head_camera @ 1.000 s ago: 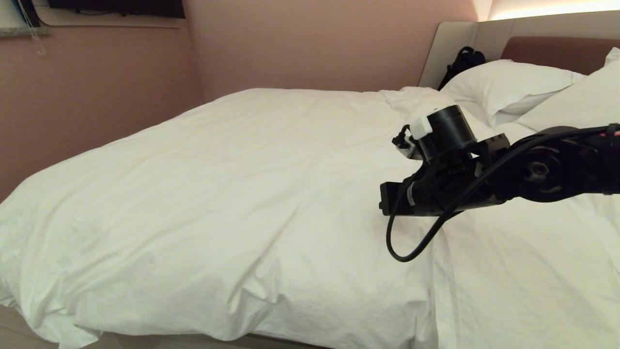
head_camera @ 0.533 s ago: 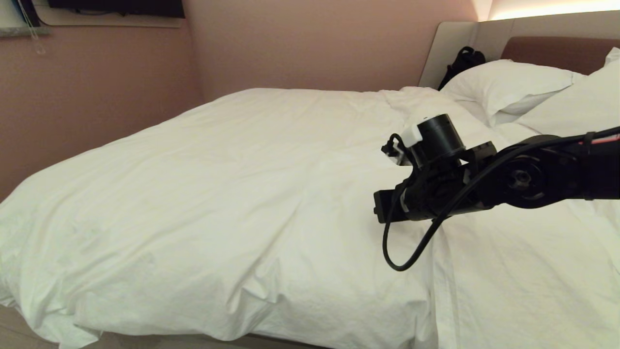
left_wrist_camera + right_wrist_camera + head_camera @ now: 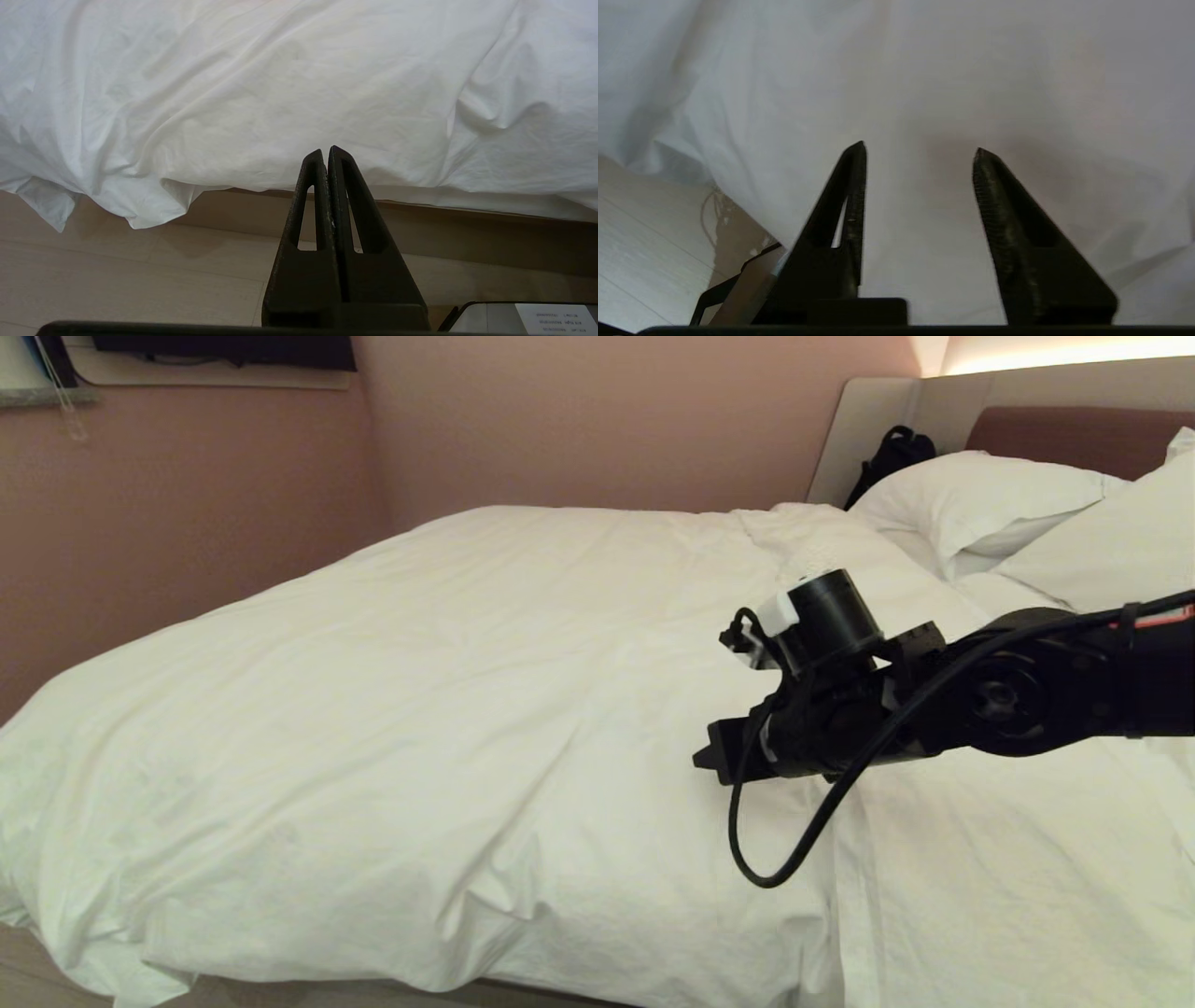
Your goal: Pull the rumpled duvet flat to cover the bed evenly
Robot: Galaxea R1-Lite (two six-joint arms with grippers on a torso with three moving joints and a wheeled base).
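The white, finely wrinkled duvet [image 3: 448,691] lies spread over most of the bed, and its near side hangs over the beige base [image 3: 420,219]. Its head-end edge runs down the cloth just below my right arm. My right gripper [image 3: 711,763] hovers close above the duvet near that edge, pointing left and down. In the right wrist view it [image 3: 920,149] stands open with only white duvet [image 3: 924,70] behind the gap. My left gripper [image 3: 324,151] is parked low beside the bed, shut and empty, facing the duvet's hanging edge [image 3: 280,84].
Two plump white pillows [image 3: 980,495] lean on the padded headboard [image 3: 1064,434], with a black bag [image 3: 892,453] behind them. A pink wall [image 3: 187,523] runs along the bed's far side. Pale wood floor [image 3: 117,280] lies along the near side.
My right arm has swung to the left and sunk lower over the duvet. The duvet and pillows lie as before.
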